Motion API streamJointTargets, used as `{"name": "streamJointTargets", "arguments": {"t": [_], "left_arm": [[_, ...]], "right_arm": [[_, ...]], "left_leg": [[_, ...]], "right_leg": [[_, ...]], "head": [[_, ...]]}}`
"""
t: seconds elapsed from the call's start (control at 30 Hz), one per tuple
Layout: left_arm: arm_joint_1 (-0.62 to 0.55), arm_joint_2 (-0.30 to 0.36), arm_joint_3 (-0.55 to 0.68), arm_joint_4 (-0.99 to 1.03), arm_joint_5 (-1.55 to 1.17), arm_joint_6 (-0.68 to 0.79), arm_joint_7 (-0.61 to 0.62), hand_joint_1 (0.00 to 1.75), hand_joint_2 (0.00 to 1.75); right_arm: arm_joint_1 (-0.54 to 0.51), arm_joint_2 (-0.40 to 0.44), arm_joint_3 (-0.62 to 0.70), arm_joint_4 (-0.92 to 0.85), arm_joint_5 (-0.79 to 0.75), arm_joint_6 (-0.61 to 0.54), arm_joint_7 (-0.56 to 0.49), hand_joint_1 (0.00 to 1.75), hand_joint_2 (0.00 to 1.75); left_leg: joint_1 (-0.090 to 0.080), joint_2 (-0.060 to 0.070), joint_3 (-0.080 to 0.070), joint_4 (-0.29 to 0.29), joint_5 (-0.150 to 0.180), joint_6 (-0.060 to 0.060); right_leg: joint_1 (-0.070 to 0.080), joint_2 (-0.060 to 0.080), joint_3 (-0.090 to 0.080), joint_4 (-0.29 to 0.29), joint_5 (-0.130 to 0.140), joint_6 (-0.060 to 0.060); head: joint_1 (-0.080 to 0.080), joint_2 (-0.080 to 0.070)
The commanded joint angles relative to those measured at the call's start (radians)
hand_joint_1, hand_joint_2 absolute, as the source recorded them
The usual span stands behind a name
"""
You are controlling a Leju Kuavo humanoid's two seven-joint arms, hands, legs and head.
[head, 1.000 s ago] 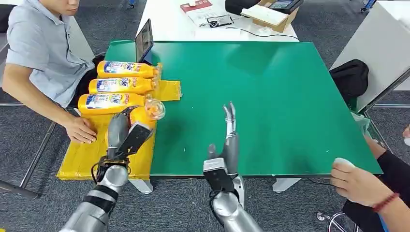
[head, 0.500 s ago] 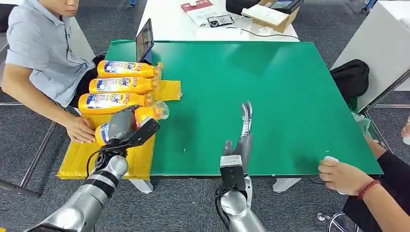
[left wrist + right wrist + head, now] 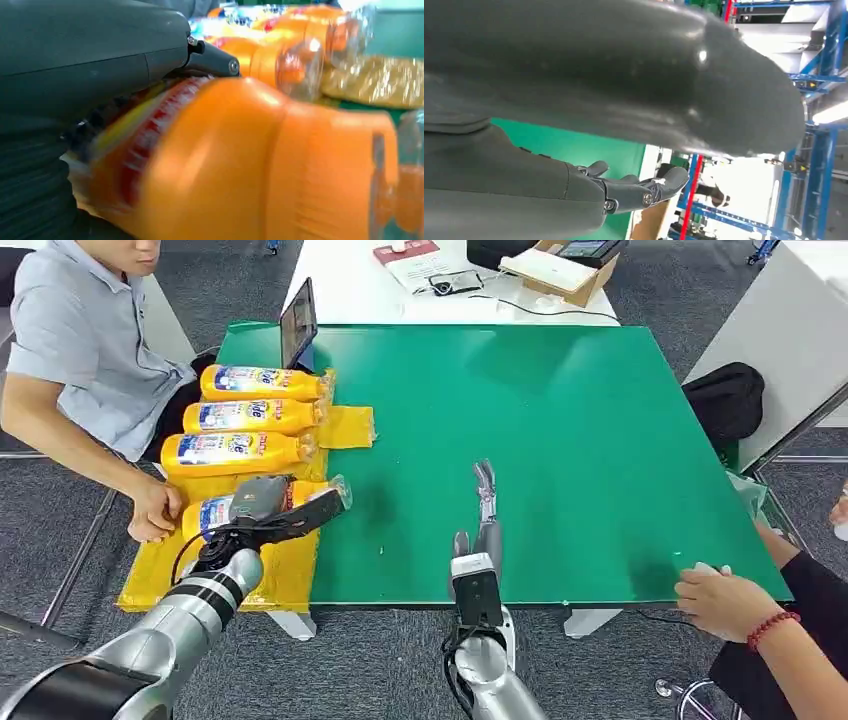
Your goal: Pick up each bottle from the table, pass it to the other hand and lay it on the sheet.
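A bottle (image 3: 262, 506) is being gripped by the left robot hand (image 3: 262, 502) and is lying low over the yellow sheet (image 3: 235, 565) at the counter's (image 3: 560, 410) left edge, its clear cap pointing toward the green surface; whether it is touching the sheet cannot be told. Three more bottles (image 3: 250, 417) are lying side by side on the sheet beyond it. The right robot hand (image 3: 484, 515) is being held open and empty over the counter, fingers (image 3: 485, 483) extended. A person's hand (image 3: 152, 512) is resting just beside the sheet; another person's hand (image 3: 728, 600) is resting at the counter's near right corner.
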Motion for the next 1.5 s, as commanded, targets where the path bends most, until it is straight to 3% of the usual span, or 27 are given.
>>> {"name": "streamJointTargets", "arguments": {"t": [0.03,0.27,0.3,0.43,0.63,0.8,1.03,1.07,1.23,1.27,1.3,1.5], "left_arm": [[-0.006,-0.011,0.029,0.111,0.077,-0.179,-0.080,0.00,1.75],[0.034,-0.038,0.212,0.088,0.337,-0.387,-0.268,0.00,1.75],[0.045,-0.043,0.247,0.074,0.396,-0.436,-0.305,0.00,0.00],[0.093,-0.070,0.279,-0.005,0.540,-0.484,-0.404,0.00,0.00],[0.188,-0.098,0.207,-0.218,0.674,-0.420,-0.438,0.00,0.00],[0.302,-0.111,0.129,-0.524,0.816,-0.336,-0.473,0.00,0.00],[0.309,-0.109,0.119,-0.544,0.841,-0.321,-0.484,0.00,0.00],[0.315,-0.115,0.127,-0.558,0.874,-0.338,-0.507,0.00,1.75],[0.337,-0.119,0.123,-0.609,0.911,-0.345,-0.513,0.00,1.75],[0.348,-0.117,0.113,-0.640,0.921,-0.345,-0.511,0.00,1.75],[0.410,-0.121,0.069,-0.806,0.982,-0.330,-0.511,0.00,1.75],[0.457,-0.115,0.030,-0.918,0.986,-0.235,-0.561,0.00,1.75]], "right_arm": [[-0.056,-0.002,-0.028,0.129,-0.003,0.036,0.000,0.00,0.00],[-0.079,-0.002,-0.035,0.181,-0.011,0.058,-0.019,0.00,0.00],[-0.084,-0.001,-0.032,0.195,-0.020,0.063,-0.024,0.00,0.00],[-0.080,-0.011,-0.035,0.175,-0.022,0.037,-0.033,0.00,0.00],[-0.040,-0.023,-0.064,0.113,-0.022,0.044,-0.024,0.00,0.00],[0.007,-0.035,-0.092,0.047,0.023,0.014,-0.026,0.00,0.00],[0.009,-0.033,-0.097,0.042,0.028,0.011,-0.023,0.00,0.00],[0.011,-0.033,-0.102,0.039,0.026,0.007,-0.020,0.00,0.00],[0.019,-0.039,-0.110,0.026,0.026,0.007,-0.017,0.00,0.00],[0.024,-0.044,-0.112,0.016,0.031,0.004,-0.019,0.00,0.00],[0.052,-0.073,-0.156,-0.045,0.060,-0.014,-0.023,0.00,0.00],[0.063,-0.067,-0.200,-0.086,0.079,-0.039,-0.032,0.00,0.00]], "left_leg": [[0.001,0.002,0.007,-0.001,-0.002,-0.001],[0.000,0.002,0.010,-0.002,-0.001,-0.001],[0.000,0.003,0.012,-0.003,-0.002,-0.001],[0.000,0.002,0.014,-0.004,-0.001,-0.001],[-0.001,-0.001,0.013,-0.002,-0.001,0.000],[-0.001,-0.002,0.011,0.000,-0.002,-0.001],[0.000,0.000,0.008,0.001,-0.003,-0.001],[0.000,0.000,0.006,0.000,-0.002,-0.001],[0.000,-0.001,0.006,0.000,-0.002,-0.001],[0.000,-0.001,0.007,0.000,-0.002,-0.001],[-0.001,-0.002,0.005,0.000,-0.001,0.000],[-0.001,-0.001,0.006,0.001,-0.003,-0.001]], "right_leg": [[0.001,0.002,0.006,-0.001,-0.001,-0.002],[0.000,0.002,0.010,-0.002,-0.001,-0.001],[0.000,0.003,0.012,-0.002,-0.001,-0.002],[0.000,0.002,0.015,-0.003,-0.001,-0.003],[-0.002,0.000,0.014,-0.002,-0.001,-0.001],[-0.001,-0.002,0.012,-0.001,-0.002,-0.001],[0.000,0.000,0.008,0.000,-0.003,-0.002],[0.000,0.000,0.007,0.000,-0.002,-0.002],[0.000,0.000,0.007,0.000,-0.002,-0.002],[0.000,0.000,0.007,0.000,-0.003,-0.002],[-0.001,-0.002,0.006,0.000,-0.002,-0.001],[-0.001,-0.001,0.006,0.001,-0.003,-0.002]], "head": [[0.000,0.000],[0.000,0.000],[-0.001,0.000],[-0.001,0.000],[0.000,0.000],[0.000,0.000],[0.000,0.000],[0.000,0.000],[0.000,0.000],[0.000,0.000],[0.000,0.000],[-0.001,0.000]]}}
